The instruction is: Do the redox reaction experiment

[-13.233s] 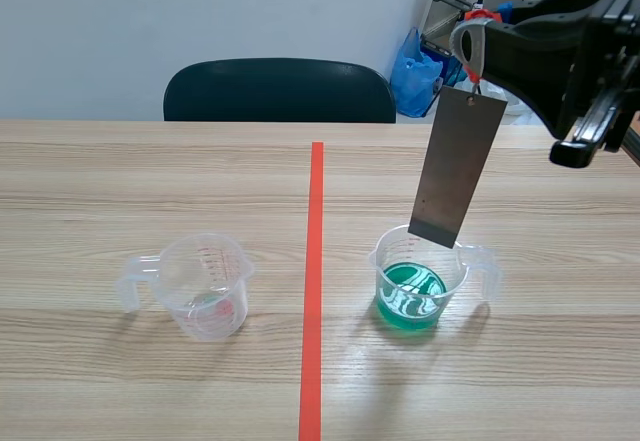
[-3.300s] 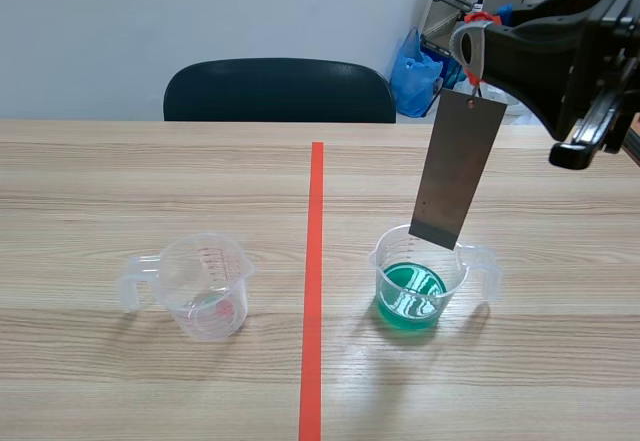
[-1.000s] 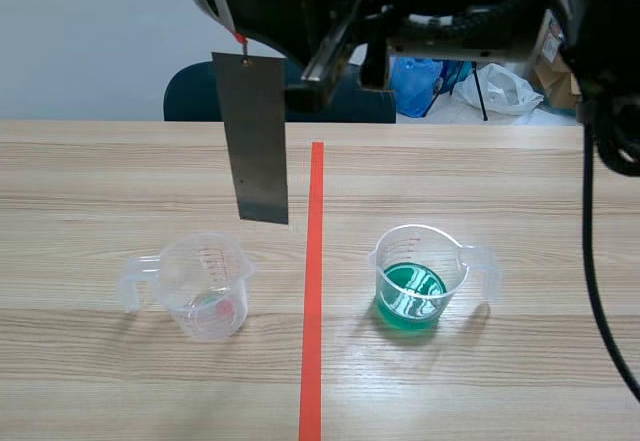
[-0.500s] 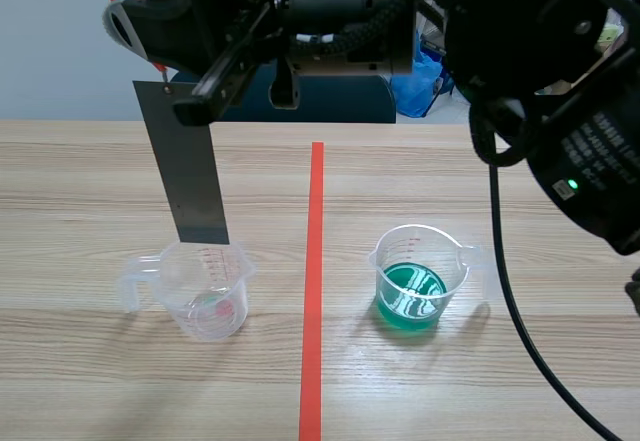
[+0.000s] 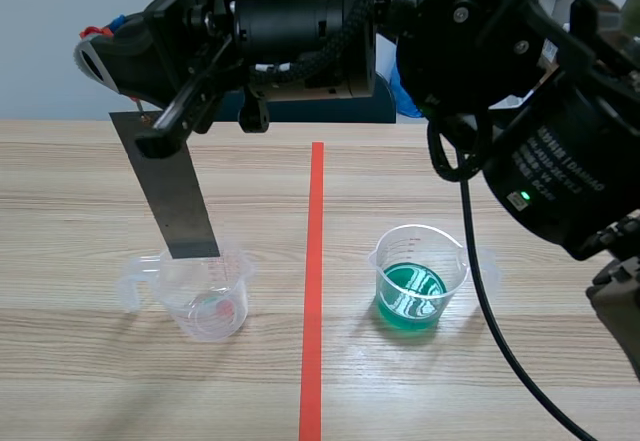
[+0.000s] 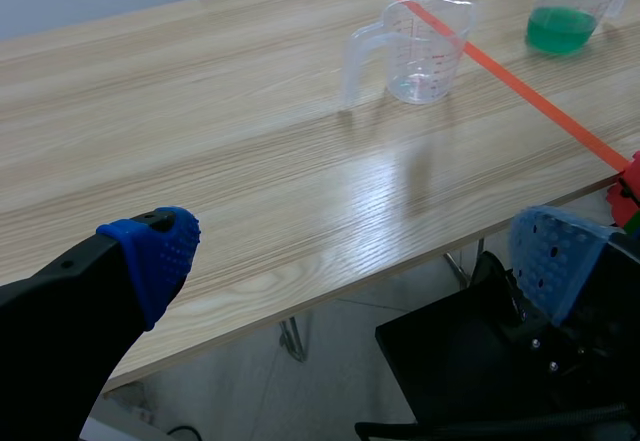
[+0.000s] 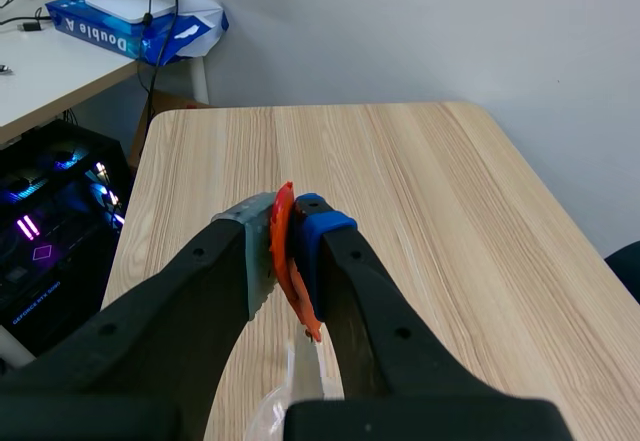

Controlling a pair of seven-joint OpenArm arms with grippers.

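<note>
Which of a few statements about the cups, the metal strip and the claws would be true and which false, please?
1. The metal strip hangs over the clear cup. True.
2. That cup holds the green liquid. False: the green liquid is in the other cup, across the tape line.
3. The left claw holds the strip. False: it is open, off the table's edge; the right claw is shut on the strip's orange-red tag.
4. Both cups stand upright. True.

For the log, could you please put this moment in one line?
right gripper: shut on orange loop; metal strip: hangs over clear cup; left gripper: open
</note>
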